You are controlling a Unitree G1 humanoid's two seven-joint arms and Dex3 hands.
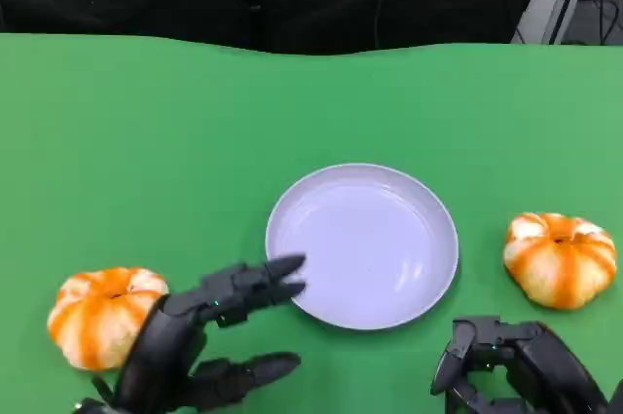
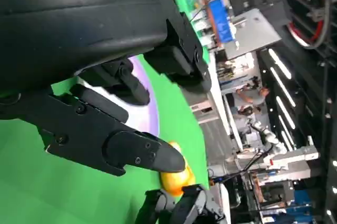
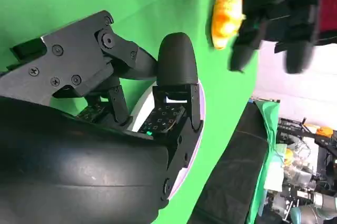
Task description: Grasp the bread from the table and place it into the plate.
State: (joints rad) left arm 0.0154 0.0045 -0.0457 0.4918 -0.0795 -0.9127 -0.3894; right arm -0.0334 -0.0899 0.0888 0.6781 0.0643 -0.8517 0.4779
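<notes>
Two pumpkin-shaped breads lie on the green surface (image 1: 117, 141), one on each side of a pale lilac plate (image 1: 362, 244) that stands in the middle with nothing in it. The left bread (image 1: 100, 315) is orange and white and sits near the lower left corner of the head view, just beside the left hand (image 1: 200, 341); whether the hand touches it I cannot tell. This hand holds nothing. Its fingers (image 1: 255, 285) are spread apart and reach toward the rim of the plate, with the upper tips at the plate's near left edge. The right bread (image 1: 561, 258) lies to the right of the plate, a little apart from its rim. The right hand (image 1: 516, 367) is near the bottom edge, below this bread and apart from it, with its fingers bent downward and inward; it holds nothing. In the left wrist view the right bread shows behind the fingertip of the left hand. In the right wrist view the left bread shows beyond the left hand's fingers.
</notes>
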